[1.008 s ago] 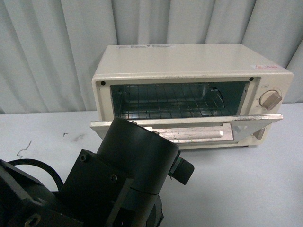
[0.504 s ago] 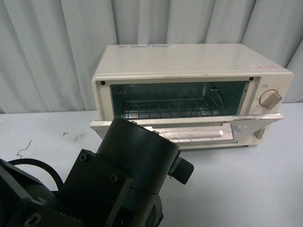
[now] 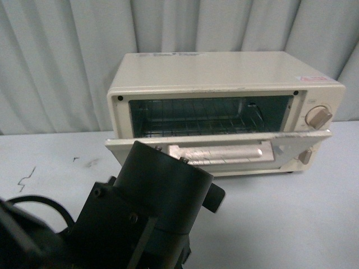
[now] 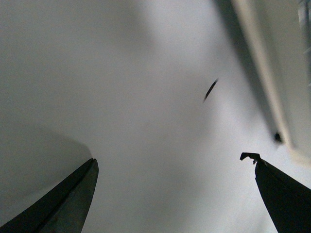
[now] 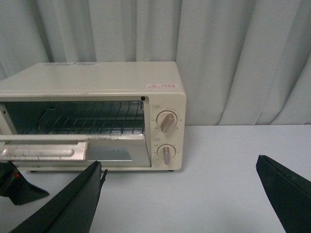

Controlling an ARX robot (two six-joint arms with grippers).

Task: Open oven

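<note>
While its door (image 3: 213,152) hangs partly down, the oven (image 3: 224,73) sits at the back of the desk (image 3: 291,213), lengthwise left to right, mouth facing the robot, knobs (image 3: 320,116) at its right end. Both the left pincer (image 4: 170,160) and the right pincer (image 5: 180,162) gape wide, empty.

Left arm (image 3: 157,196): black, thick round housing with small screws.
Cable (image 3: 42,199): black, curved.
Right pincer fingers (image 5: 63,213): dark, tapered.
</note>
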